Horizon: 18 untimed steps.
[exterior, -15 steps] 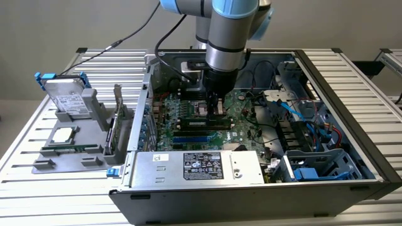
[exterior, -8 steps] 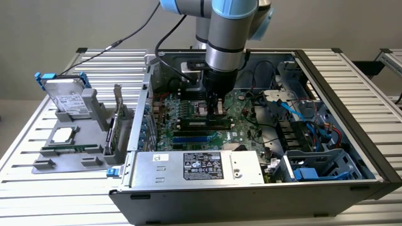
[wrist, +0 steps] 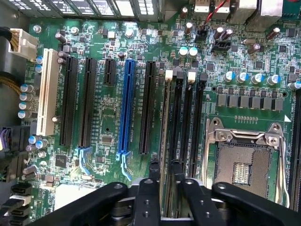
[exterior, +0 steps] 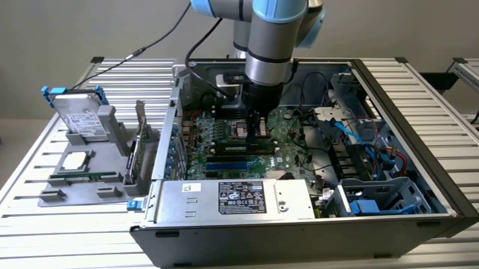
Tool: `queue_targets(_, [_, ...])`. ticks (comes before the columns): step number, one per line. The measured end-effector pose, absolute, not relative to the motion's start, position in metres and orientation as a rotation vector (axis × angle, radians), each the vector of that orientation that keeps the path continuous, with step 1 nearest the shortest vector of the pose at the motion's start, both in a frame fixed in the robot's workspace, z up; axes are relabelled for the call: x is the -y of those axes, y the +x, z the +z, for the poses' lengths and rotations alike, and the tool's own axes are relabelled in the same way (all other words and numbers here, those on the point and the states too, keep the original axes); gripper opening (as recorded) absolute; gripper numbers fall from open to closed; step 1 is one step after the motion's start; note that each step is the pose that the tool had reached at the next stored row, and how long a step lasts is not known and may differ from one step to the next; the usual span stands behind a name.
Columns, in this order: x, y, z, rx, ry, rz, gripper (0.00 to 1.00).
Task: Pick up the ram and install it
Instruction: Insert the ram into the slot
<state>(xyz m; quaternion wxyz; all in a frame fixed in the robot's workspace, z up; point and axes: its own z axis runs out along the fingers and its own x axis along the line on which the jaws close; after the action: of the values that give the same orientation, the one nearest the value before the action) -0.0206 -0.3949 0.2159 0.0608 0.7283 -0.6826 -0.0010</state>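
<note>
Wrist view, looking straight down past the gripper (wrist: 164, 172) onto the motherboard (wrist: 108, 136). Set narrow, opening away from the ram (wrist: 164, 132) on both flat sides, with just the thin top edge on show. Sits between the fingers, over the black memory slot (wrist: 195, 122) farthest from the processor socket (wrist: 244, 162). Cannot tell whether fully seated in that slot.

Step in hand, as judged: install phase. Pick-up done, stick lined up over the slot, seating not confirmed.

Orientation: standing on edge, contact edge hidden below. Long axis parallel with the slots, running out from between the fingers toward the white latches (wrist: 168, 74) at the slots' far end.

Next move, as judged, calls for: long axis kept true to the slot, no twist; notch matched to the slot key; straight, even pressure down at both ends; latches open to receive.

Exterior view: arm reaching down into the open computer case (exterior: 419, 117) on the bench (exterior: 45, 224). Grey parts holder (exterior: 82, 174) well apart from the gripper, outside the case.
</note>
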Motion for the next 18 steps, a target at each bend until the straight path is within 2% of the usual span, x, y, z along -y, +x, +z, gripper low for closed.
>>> queue_targets(1, [0.395, -0.021, 0.216, 2.065, 2.203, -0.003, 0.34])
queue_targets(3, [0.395, -0.021, 0.217, 2.065, 2.203, -0.003, 0.34])
queue_targets(4, [0.395, -0.021, 0.219, 2.065, 2.203, -0.003, 0.40])
queue_targets(16, [0.395, -0.033, 0.236, 2.068, 2.206, -0.007, 0.40])
queue_targets(18, [0.395, -0.033, 0.236, 2.068, 2.206, -0.007, 0.31])
